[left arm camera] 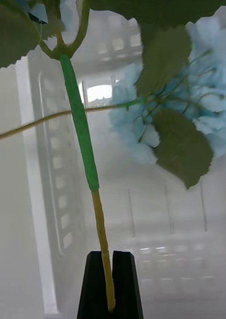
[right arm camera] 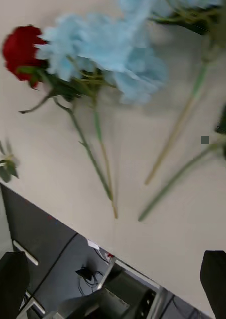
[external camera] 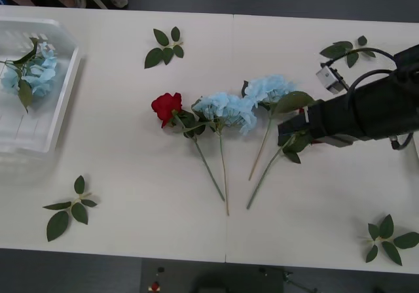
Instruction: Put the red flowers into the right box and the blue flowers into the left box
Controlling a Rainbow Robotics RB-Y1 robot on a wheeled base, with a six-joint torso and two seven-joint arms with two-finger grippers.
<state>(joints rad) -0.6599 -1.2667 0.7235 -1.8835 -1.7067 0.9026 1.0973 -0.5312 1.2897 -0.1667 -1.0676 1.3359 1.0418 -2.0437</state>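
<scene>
A red flower (external camera: 167, 105) (right arm camera: 20, 47) lies mid-table, stem toward me. Beside it lie two blue flowers (external camera: 226, 108) (external camera: 268, 89), the nearer one (right arm camera: 103, 50) touching the rose's leaves. My right gripper (external camera: 291, 133) (right arm camera: 113, 284) hovers open just right of them, above a fourth stem (external camera: 262, 178) whose head is hidden under it. The left box (external camera: 65, 90) (left arm camera: 48, 199) at the far left holds a blue flower (external camera: 36, 70) (left arm camera: 217, 99). Above it, my left gripper (left arm camera: 108, 259) is shut on the yellow end of a leafy stem (left arm camera: 80, 124) with a bit of blue at its top. The right box is out of view.
Loose leaf sprigs lie at the back centre (external camera: 165, 46), back right (external camera: 344, 49), front left (external camera: 69, 209) and front right (external camera: 387, 239). A seam (external camera: 230, 142) splits the white table down the middle. The table's front edge (right arm camera: 68, 214) is near the stem tips.
</scene>
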